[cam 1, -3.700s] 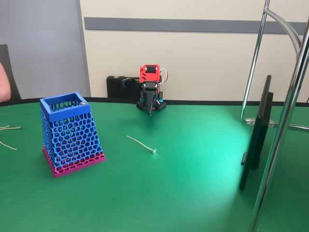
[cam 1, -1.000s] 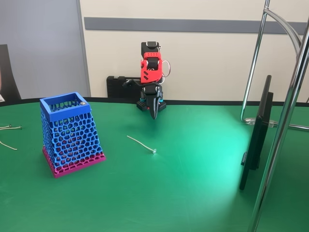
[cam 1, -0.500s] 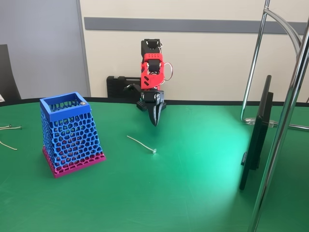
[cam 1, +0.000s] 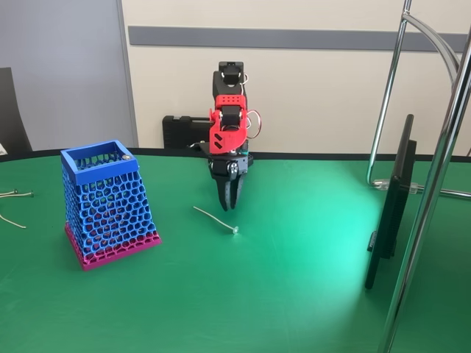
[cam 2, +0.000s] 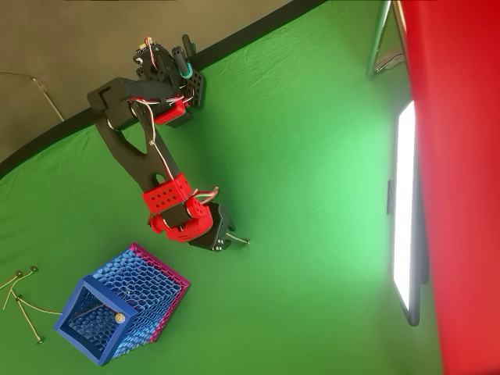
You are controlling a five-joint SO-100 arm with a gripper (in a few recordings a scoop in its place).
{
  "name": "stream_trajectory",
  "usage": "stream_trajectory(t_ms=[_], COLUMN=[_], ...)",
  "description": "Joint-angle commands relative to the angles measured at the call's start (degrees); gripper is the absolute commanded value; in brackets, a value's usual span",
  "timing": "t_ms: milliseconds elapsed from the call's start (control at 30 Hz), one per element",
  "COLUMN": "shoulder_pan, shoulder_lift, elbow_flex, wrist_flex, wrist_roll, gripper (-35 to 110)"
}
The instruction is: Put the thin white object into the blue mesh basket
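The thin white object (cam 1: 215,219) lies flat on the green table, its small knob toward the camera in the fixed view. My red and black gripper (cam 1: 229,206) hangs point-down just above and behind the stick's middle, fingers slightly open and holding nothing. In the overhead view the gripper (cam 2: 224,241) covers none of the stick, so all of the thin white object (cam 2: 242,241) shows. The blue mesh basket (cam 1: 107,202) with its pink base stands upright to the left, apart from the gripper. A similar knobbed stick leans inside the blue mesh basket (cam 2: 90,332).
Several pale wiry strands (cam 2: 23,305) lie left of the basket. A dark screen (cam 1: 390,213) and a chrome stand (cam 1: 434,184) occupy the right side. The arm's base (cam 2: 168,74) sits at the table's far edge. Open green table lies in front of the stick.
The arm has unfolded from its low pose at the back and reached forward and down, bringing the gripper close over the stick. The stick and basket have not moved.
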Motion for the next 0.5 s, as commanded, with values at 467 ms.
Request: stream_trajectory(t_ms=[467], shoulder_pan=[0.4], shoulder_lift=[-15.1], elbow_flex=[-20.1], wrist_flex=[7.6], wrist_roll=[2.4], gripper=[14])
